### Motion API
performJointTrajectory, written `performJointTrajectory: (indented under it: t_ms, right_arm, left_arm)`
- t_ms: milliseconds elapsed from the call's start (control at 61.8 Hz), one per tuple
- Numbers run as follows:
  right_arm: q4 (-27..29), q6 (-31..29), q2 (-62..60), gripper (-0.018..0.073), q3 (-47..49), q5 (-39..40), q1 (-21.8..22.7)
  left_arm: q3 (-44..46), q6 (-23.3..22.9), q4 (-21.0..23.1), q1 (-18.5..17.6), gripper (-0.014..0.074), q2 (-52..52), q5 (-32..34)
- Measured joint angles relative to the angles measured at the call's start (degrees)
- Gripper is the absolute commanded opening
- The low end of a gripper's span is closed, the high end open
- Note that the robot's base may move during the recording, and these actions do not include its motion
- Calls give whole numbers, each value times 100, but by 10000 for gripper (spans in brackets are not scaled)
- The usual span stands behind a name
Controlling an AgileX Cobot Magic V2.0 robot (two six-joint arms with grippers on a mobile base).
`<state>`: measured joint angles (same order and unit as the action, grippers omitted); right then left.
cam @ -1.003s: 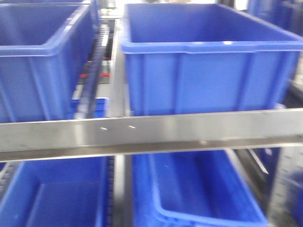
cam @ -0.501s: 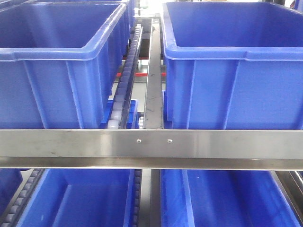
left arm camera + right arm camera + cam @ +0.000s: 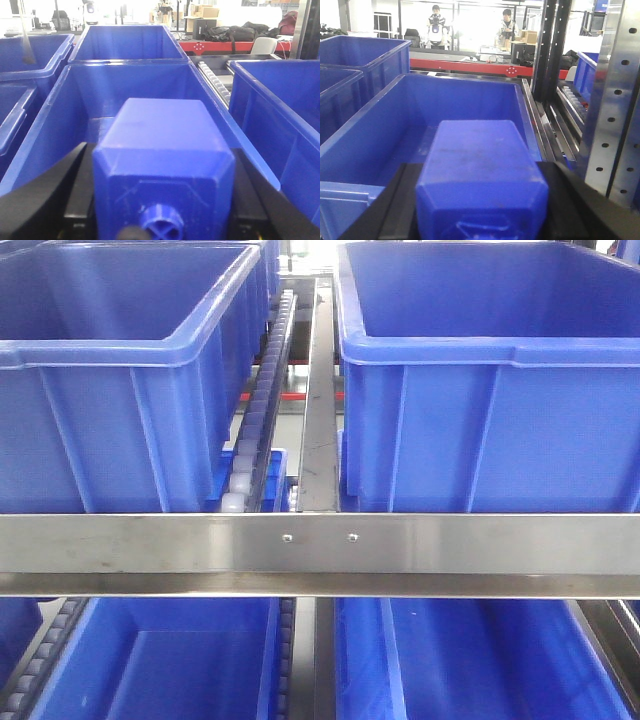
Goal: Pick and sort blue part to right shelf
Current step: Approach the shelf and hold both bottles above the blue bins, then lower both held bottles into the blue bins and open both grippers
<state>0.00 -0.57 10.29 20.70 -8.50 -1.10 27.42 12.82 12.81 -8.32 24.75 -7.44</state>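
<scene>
While the left gripper (image 3: 159,167) is clamped on the blue part (image 3: 165,132), its black fingers (image 3: 65,187) press against both flat sides. The part lies with its round cap (image 3: 161,223) toward the wrist camera, held over the near end of an open blue bin (image 3: 60,105). The right gripper (image 3: 479,172) is likewise closed on a second blue block (image 3: 477,155), which hangs above another bin (image 3: 365,140) beside a perforated steel upright (image 3: 615,100). Its cap is cut off by the frame edge, so its shape is hard to read.

From the front view, the right shelf (image 3: 320,420) fills the frame. A flat front rail (image 3: 500,545) with two screws (image 3: 287,537) runs across it, and a white roller track (image 3: 250,430) climbs between an upper left bin (image 3: 100,440) and an upper right bin (image 3: 490,430). More bins sit below the rail. Neither arm shows here.
</scene>
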Motion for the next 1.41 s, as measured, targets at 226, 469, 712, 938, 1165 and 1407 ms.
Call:
performJointTrajectory:
  t_ms: [226,469,712,938,1165,1407]
  right_arm:
    - [0,0,0,414,0,0,0]
    - [0,0,0,414,0,0,0]
    - [0,0,0,414,0,50,0]
    - [0,0,0,414,0,102,0]
    - [0,0,0,414,0,19,0]
    - [0,0,230,414,188,-444,0]
  left_arm:
    - [0,0,0,0,386,0,0]
    - [0,0,0,0,386,0,0]
    - [0,0,0,0,386,0,0]
    - [0,0,0,0,386,0,0]
    - [0,0,208,0,386,0,0]
    - [63,0,253,0,386,113,-46]
